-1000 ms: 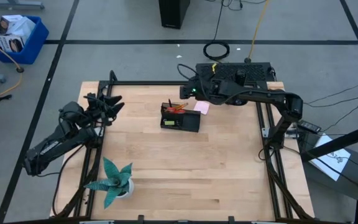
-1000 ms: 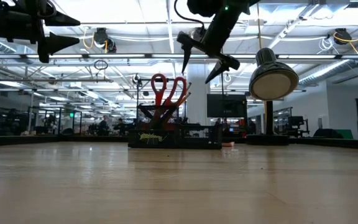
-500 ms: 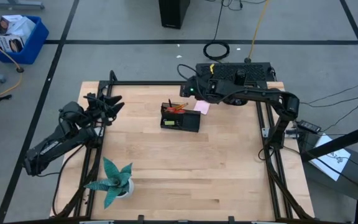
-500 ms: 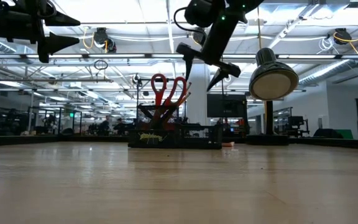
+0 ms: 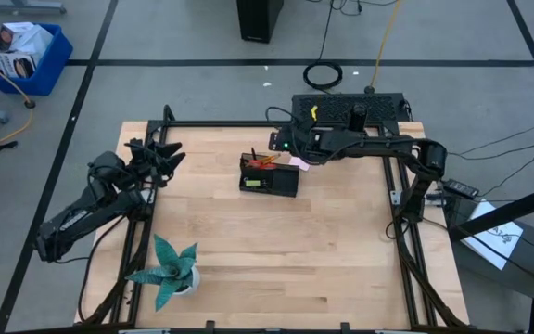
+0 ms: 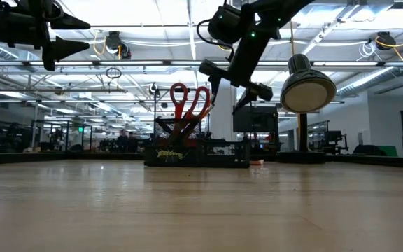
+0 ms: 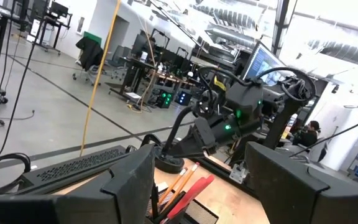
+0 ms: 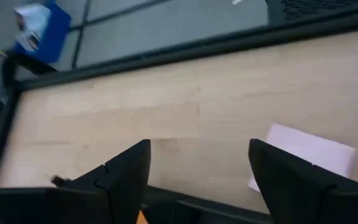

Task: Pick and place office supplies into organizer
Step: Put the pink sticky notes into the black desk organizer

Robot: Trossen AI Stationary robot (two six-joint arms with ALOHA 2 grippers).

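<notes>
The black organizer [image 5: 269, 178] stands on the wooden table near its far edge. Red-handled scissors [image 6: 187, 101] and orange pencils [image 7: 180, 182] stick upright out of it. A pink sticky-note pad [image 8: 304, 157] lies flat on the table just right of the organizer [image 6: 194, 150]. My right gripper [image 6: 226, 96] hangs open above the pad and the organizer's far right corner, slanting down, with nothing between its fingers [image 8: 124, 169]. At the table's left edge, raised well above the table, my left gripper [image 5: 160, 153] waits open.
A teal spiky plant [image 5: 170, 269] in a pot stands at the near left. A black equipment box [image 5: 349, 109] sits just beyond the far edge. A round lamp-like head [image 6: 308, 87] shows to the right of my right gripper. Bare wood lies between the organizer and the near edge.
My right gripper has come down toward the sticky-note pad and the organizer's far side, and has rolled a little about its own axis. The left arm, the organizer and the pad have kept still.
</notes>
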